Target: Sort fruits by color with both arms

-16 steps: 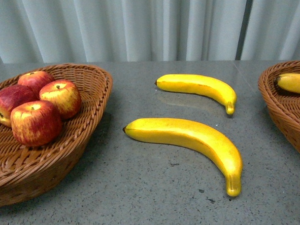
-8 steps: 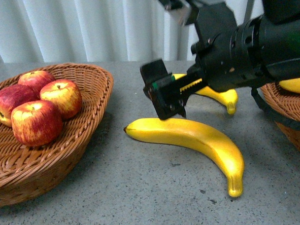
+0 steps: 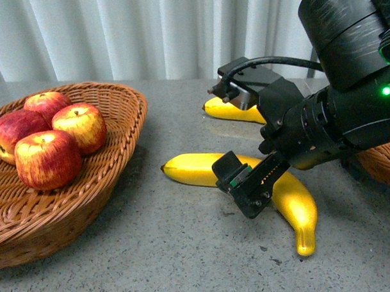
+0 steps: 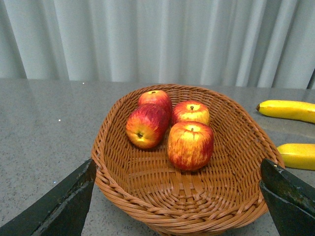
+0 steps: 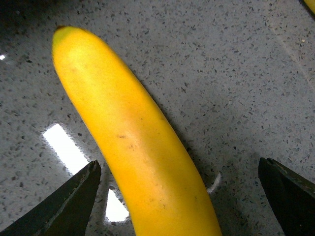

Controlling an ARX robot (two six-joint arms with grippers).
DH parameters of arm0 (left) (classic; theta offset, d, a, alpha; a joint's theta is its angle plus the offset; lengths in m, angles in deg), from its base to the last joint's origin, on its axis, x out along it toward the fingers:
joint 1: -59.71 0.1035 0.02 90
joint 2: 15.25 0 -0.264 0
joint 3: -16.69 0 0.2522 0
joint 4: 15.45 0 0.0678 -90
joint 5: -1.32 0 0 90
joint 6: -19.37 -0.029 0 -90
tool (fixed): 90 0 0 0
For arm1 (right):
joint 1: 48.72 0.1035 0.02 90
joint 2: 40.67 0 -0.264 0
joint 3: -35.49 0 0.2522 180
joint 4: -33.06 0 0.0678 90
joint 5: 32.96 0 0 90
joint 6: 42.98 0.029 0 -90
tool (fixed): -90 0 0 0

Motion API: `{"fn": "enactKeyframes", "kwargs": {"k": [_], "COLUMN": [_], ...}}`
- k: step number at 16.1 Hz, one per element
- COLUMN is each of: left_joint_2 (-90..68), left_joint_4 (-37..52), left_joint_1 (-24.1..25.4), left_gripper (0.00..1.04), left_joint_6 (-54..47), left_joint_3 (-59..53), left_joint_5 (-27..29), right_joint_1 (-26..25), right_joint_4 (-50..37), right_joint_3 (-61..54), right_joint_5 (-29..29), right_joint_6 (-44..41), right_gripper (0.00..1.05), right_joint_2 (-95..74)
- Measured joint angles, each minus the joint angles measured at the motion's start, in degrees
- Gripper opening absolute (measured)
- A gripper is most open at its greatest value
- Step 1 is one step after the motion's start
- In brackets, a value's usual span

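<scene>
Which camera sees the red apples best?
The left wrist view: all four apples sit mid-picture, inside the basket. The front view shows them too, but off at its left edge. The right wrist view shows none, only a banana.

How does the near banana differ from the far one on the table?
The near banana sits inside the open right gripper; the far banana has no gripper at it. The near banana shows most of its length; the far banana is mostly hidden behind the right arm. Both are yellow, on the table.
</scene>
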Motion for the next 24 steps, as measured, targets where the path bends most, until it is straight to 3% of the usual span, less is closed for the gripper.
{"fn": "enactKeyframes", "kwargs": {"k": [3, 4, 9, 10, 12, 14, 16, 20, 23, 24], "left_joint_2": [0.00, 0.00, 0.00, 0.00, 0.00, 0.00, 0.00, 0.00, 0.00, 0.00], "left_joint_4": [0.00, 0.00, 0.00, 0.02, 0.02, 0.00, 0.00, 0.02, 0.02, 0.00], "left_joint_1": [0.00, 0.00, 0.00, 0.00, 0.00, 0.00, 0.00, 0.00, 0.00, 0.00], "left_gripper": [0.98, 0.98, 0.98, 0.98, 0.98, 0.98, 0.98, 0.98, 0.98, 0.98], "left_joint_6": [0.00, 0.00, 0.00, 0.00, 0.00, 0.00, 0.00, 0.00, 0.00, 0.00], "left_joint_3": [0.00, 0.00, 0.00, 0.00, 0.00, 0.00, 0.00, 0.00, 0.00, 0.00], "left_joint_5": [0.00, 0.00, 0.00, 0.02, 0.00, 0.00, 0.00, 0.00, 0.00, 0.00], "right_joint_1": [0.02, 0.02, -1.09, -2.32, -5.07, -10.86, -18.49, -32.26, -35.71, -35.98], "right_joint_4": [0.96, 1.07, 1.46, 0.81, -3.28, -12.59, -16.74, -12.68, -9.51, -8.37], "right_joint_3": [0.55, 0.55, 0.39, 0.39, 0.28, -0.31, -0.68, -5.14, -7.32, -8.35], "right_joint_5": [-1.64, -1.53, 0.90, 2.08, 5.79, 12.33, 12.68, 6.64, 8.22, 8.72], "right_joint_6": [-1.73, -2.03, -1.95, -1.09, 2.93, 12.46, 18.10, 7.91, 0.63, -1.25], "right_gripper": [0.98, 0.93, 0.41, 0.35, 0.34, 0.34, 0.34, 0.34, 0.34, 0.40], "right_joint_2": [-1.36, -1.36, -0.92, -0.28, 2.56, 8.22, 12.28, 11.65, 12.81, 13.73]}}
